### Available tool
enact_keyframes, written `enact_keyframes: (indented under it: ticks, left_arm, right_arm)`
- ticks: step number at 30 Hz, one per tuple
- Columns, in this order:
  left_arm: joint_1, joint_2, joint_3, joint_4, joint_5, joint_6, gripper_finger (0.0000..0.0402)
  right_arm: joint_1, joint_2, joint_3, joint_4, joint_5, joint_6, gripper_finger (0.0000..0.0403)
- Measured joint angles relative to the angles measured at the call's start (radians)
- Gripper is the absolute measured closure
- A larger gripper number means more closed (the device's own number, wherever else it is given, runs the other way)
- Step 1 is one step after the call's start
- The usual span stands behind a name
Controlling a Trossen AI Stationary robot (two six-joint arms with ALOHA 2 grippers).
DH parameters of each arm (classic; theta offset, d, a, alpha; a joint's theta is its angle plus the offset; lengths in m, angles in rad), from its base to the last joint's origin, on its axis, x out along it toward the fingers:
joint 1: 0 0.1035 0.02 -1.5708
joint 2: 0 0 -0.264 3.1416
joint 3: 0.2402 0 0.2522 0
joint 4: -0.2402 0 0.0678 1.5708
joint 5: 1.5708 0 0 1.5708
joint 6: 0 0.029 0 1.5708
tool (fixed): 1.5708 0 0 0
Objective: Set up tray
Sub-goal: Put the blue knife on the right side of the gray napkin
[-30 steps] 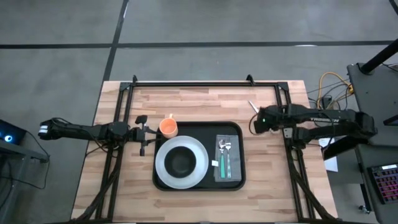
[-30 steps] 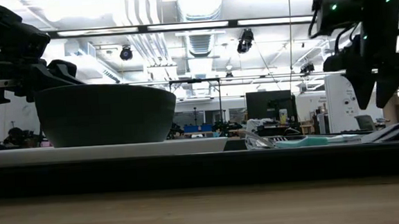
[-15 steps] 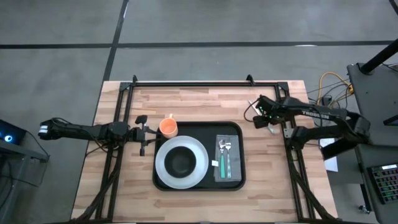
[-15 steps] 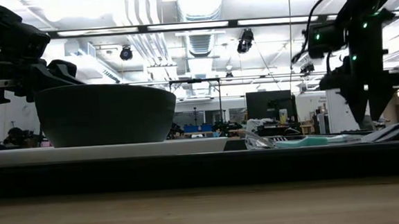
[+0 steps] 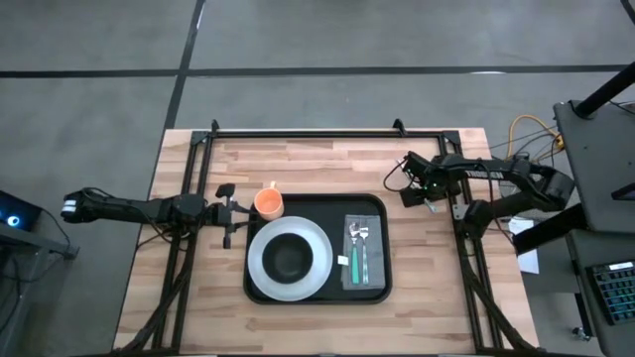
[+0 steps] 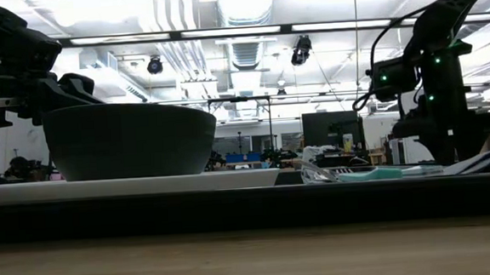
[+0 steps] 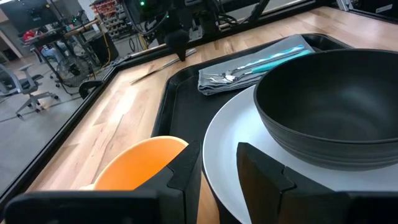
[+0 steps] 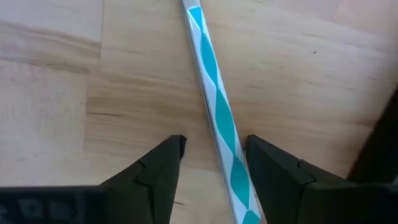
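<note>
Your right gripper (image 8: 211, 168) points down at the wooden table (image 8: 50, 74), fingers (image 8: 155, 171) spread, and a knife with a striped teal-and-white handle (image 8: 214, 109) lies flat on the wood in the gap between them, nearer one finger and touched by neither. White lettering on that arm (image 5: 484, 178) reads TROSSEN.

Just past your left gripper (image 7: 217, 171), whose fingers (image 7: 186, 171) stand slightly parted on nothing, sit an orange cup (image 7: 140, 162) and a white plate (image 7: 230, 146) carrying a dark bowl (image 7: 329, 106). Beyond them a grey napkin (image 7: 249, 62) holds cutlery with a teal handle (image 7: 280, 56).

The tray (image 5: 375, 203) is black, rectangular, round-cornered and low-rimmed. It rests mid-table between both grippers, the plate and napkin on it.
</note>
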Motion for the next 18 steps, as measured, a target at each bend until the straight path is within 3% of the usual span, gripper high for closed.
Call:
enact_keyframes:
  ticks: [5,12,18]
  left_arm:
    - [0.0,0.0,0.0,0.0,0.0,0.0,0.0317]
    - [0.0,0.0,0.0,0.0,0.0,0.0,0.0317]
    - [0.0,0.0,0.0,0.0,0.0,0.0,0.0317]
  right_arm:
    - [0.0,0.006,0.01,0.0,-0.009,-0.013,0.0259]
    - [0.001,-0.025,0.018,0.01,-0.021,-0.011,0.0375]
    - [0.002,-0.035,0.017,0.012,-0.016,0.023,0.0377]
